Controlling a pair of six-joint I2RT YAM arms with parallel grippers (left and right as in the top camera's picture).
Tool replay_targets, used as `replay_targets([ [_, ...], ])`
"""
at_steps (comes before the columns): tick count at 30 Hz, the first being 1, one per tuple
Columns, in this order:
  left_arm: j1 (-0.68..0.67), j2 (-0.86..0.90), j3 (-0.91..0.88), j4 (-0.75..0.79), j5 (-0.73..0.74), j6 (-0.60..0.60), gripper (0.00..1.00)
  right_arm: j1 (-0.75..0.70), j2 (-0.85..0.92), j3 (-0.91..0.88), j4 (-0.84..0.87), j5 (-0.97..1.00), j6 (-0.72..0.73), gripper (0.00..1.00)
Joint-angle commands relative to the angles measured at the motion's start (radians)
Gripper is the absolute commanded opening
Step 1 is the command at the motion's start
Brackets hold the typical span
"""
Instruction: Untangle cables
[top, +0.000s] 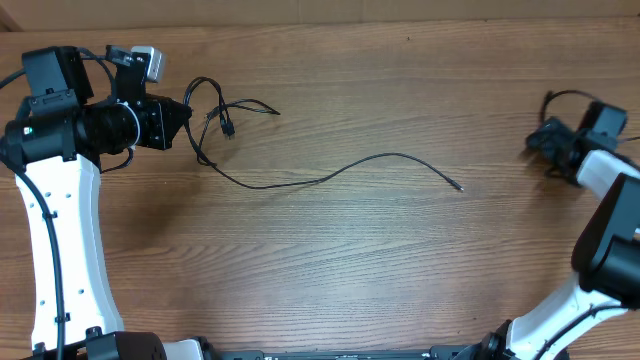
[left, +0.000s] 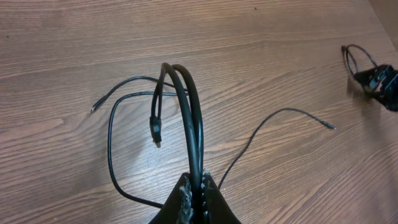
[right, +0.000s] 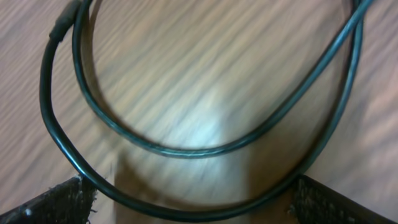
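Observation:
My left gripper (top: 186, 122) is at the far left and is shut on a doubled black cable (left: 186, 99), which arches up out of the jaws (left: 198, 190). A plug end (left: 155, 132) hangs from this loop. A long thin strand (top: 330, 176) trails from it across the table to a silver tip (top: 460, 187). Another short end lies on the table (top: 272, 110). My right gripper (top: 547, 142) is at the far right with its fingers wide apart (right: 199, 208). A second black cable loop (right: 186, 152) lies on the wood between and ahead of the fingers, also visible in the overhead view (top: 562, 96).
The wooden table (top: 350, 270) fills the view. The white arm links stand at the left edge (top: 55, 240) and the right edge (top: 610, 230). The right gripper and its cable loop also show in the left wrist view (left: 376, 81).

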Motion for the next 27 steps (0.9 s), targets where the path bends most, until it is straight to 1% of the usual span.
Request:
replay_targets([
  [1, -0.007, 0.0, 0.0, 0.002, 0.005, -0.003, 0.05, -0.07, 0.177, 0.031, -0.026, -0.027, -0.013, 1.0],
  [6, -0.007, 0.0, 0.0, 0.0, 0.005, -0.004, 0.05, -0.121, 0.292, 0.203, -0.07, -0.022, -0.12, 1.0],
  [11, -0.007, 0.0, 0.0, 0.0, 0.005, -0.008, 0.04, -0.124, 0.312, 0.317, -0.104, 0.053, -0.181, 1.0],
  [13, -0.007, 0.0, 0.0, 0.0, 0.005, -0.019, 0.04, -0.124, 0.312, 0.351, -0.152, 0.05, -0.18, 1.0],
  [16, -0.007, 0.0, 0.0, -0.001, 0.005, -0.034, 0.04, -0.122, 0.307, 0.402, -0.259, 0.01, -0.141, 1.0],
  [18, -0.007, 0.0, 0.0, -0.003, 0.005, -0.034, 0.04, -0.122, 0.288, 0.426, -0.317, -0.067, -0.117, 1.0],
  [22, -0.007, 0.0, 0.001, -0.013, 0.024, -0.034, 0.04, -0.115, 0.191, 0.429, -0.364, -0.222, -0.117, 1.0],
  [25, -0.007, 0.0, 0.001, -0.024, 0.115, -0.028, 0.04, -0.093, 0.092, 0.429, -0.401, -0.281, -0.127, 1.0],
  [27, -0.007, -0.001, 0.001, -0.029, 0.195, -0.015, 0.04, -0.072, 0.036, 0.429, -0.435, -0.353, -0.171, 1.0],
])
